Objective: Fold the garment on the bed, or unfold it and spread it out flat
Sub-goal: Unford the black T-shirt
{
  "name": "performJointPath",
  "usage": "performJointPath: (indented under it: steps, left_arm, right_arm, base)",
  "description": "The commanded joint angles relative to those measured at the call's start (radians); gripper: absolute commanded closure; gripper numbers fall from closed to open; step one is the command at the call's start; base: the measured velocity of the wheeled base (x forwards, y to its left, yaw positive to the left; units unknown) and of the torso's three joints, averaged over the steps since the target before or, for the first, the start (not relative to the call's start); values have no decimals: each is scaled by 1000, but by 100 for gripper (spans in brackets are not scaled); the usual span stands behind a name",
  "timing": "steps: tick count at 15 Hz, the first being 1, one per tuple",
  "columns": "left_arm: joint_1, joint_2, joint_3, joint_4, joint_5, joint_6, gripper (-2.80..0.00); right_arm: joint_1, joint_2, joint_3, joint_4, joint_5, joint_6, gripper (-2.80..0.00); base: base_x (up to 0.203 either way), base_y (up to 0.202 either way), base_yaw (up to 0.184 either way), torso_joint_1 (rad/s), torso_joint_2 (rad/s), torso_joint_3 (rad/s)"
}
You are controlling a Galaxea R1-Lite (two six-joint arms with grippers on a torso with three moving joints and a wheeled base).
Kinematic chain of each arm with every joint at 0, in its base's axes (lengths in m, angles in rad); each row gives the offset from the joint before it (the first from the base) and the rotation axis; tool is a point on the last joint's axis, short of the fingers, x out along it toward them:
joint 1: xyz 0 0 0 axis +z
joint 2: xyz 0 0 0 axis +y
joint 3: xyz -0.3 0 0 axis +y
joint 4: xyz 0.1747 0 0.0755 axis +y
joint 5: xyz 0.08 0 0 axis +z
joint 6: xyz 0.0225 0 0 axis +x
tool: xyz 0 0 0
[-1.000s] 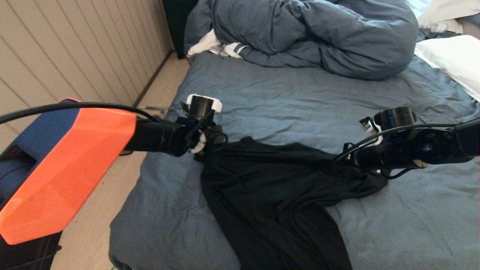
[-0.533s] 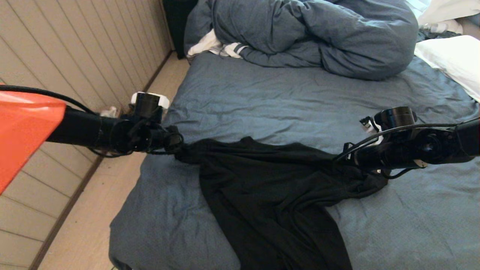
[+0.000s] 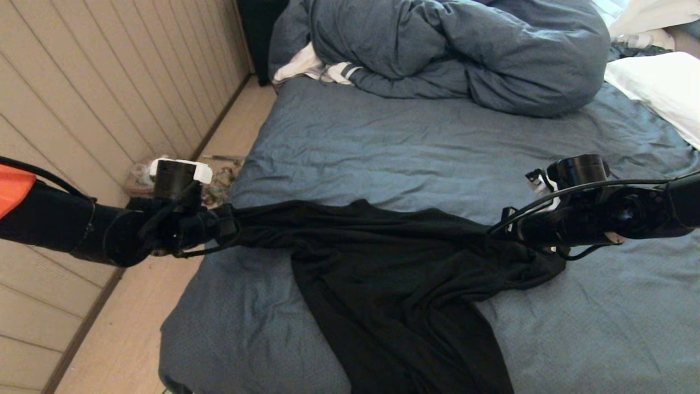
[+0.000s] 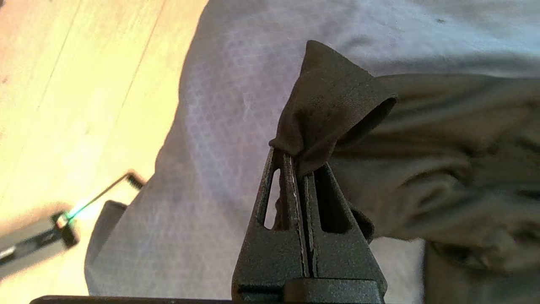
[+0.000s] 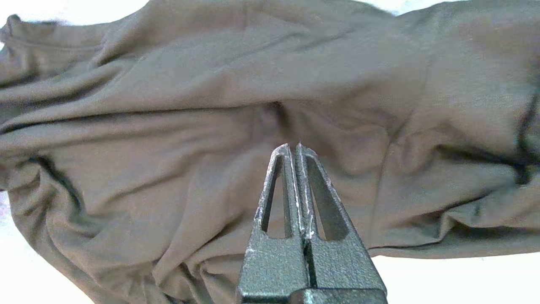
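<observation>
Left gripper [image 3: 228, 225]: clamped tight on a bunched corner of the black T-shirt [image 3: 394, 273], the wrist view showing a cone of fabric pinched between the closed fingers [image 4: 291, 177]. Now out near the left edge of the bed [image 3: 383, 137], only the arm behind it over the strip of floor by the panelled wall; a second ago well inboard, above the sheet. Result of that outward pull: top edge of the shirt drawn from a slack fold into a long taut band running across the mattress from one gripper to the other. Probably a spreading step, widening the shirt rather than folding it.

Right gripper [image 5: 294, 147]: closed as well, tips pressed together over the shirt near the shoulder; unmoved, acting as the anchor. Actual pinch of cloth not clear from its wrist view, though the fabric stretches straight to it in the head view.

Shirt itself: stretched between the two grippers, the body below the band hanging in loose wrinkles down toward the near edge of the bed, not yet flat. Beyond it, the bunched blue-grey duvet [image 3: 454, 49] and a white pillow [image 3: 661, 87], well apart.
</observation>
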Motion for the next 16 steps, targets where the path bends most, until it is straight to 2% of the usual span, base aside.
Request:
performJointPath:
  steps: [1,4,5,12,14,16]
  left_arm:
    - [3,-31,44,-25,1,-3,0]
    - [16,-3,35,-24,1,-2,0]
    - [16,6,23,-24,1,-1,-280]
    - [86,-16,-73,10,-9,-1,-280]
    - [81,-10,-155,69,-36,-2,-280]
    - [61,13,-263,175,-53,-2,-280]
  right_arm:
    - [-3,-2,0,0,2,3,0]
    - [-3,-2,0,0,2,5,0]
    - [-3,-4,1,0,2,3,0]
    - [-2,-17,4,0,4,3,0]
    - [2,-18,-3,-2,0,-25,0]
    - [12,-7,-17,-2,-1,-81,0]
  base:
    - [0,0,0,0,0,0]
    - [0,0,0,0,0,0]
    - [0,0,0,0,0,0]
    - [0,0,0,0,0,0]
    - [0,0,0,0,0,0]
    - [0,0,0,0,0,0]
